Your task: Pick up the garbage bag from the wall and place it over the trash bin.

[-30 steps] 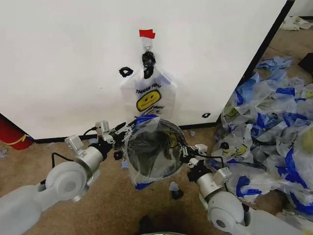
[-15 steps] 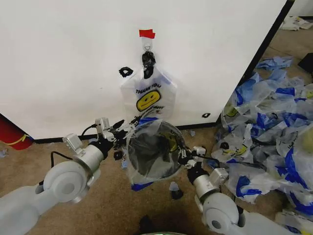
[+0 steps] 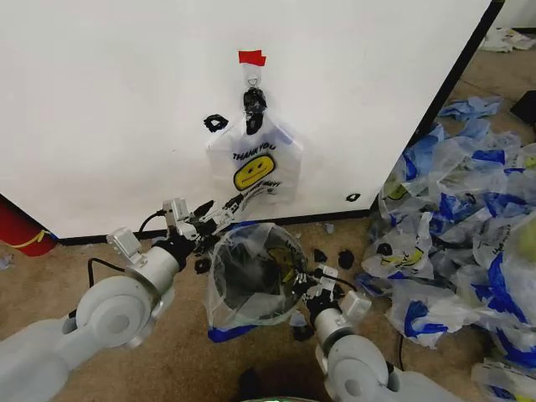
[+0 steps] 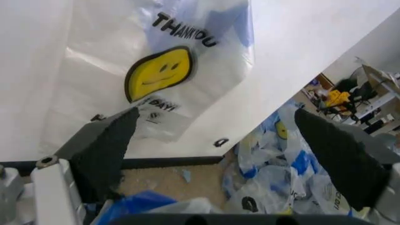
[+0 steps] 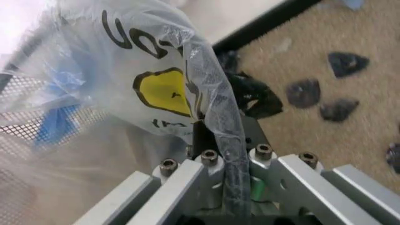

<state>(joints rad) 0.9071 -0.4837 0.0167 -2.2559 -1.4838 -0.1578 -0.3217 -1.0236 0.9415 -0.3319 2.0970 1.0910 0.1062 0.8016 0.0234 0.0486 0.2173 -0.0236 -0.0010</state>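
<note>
Head view: the trash bin is standing on the floor below the wall, with a garbage bag already draped over its rim. A second bag is hanging from the black clip on the wall. The left hand is sitting at the bin's far-left rim; the right hand is pressing in at the near-right rim.

Left wrist view: the left hand's fingers are standing wide apart and gripping nothing — the hanging bag is facing them, clear of both pads.

Right wrist view: the right hand is closed on the bag film where it folds over the bin's rim.

Judgement: the lining step is nearly complete. To finish well, the right hand should be pulling the film down evenly — a one-sided tug risks tipping the light bin or tearing thin plastic.
</note>
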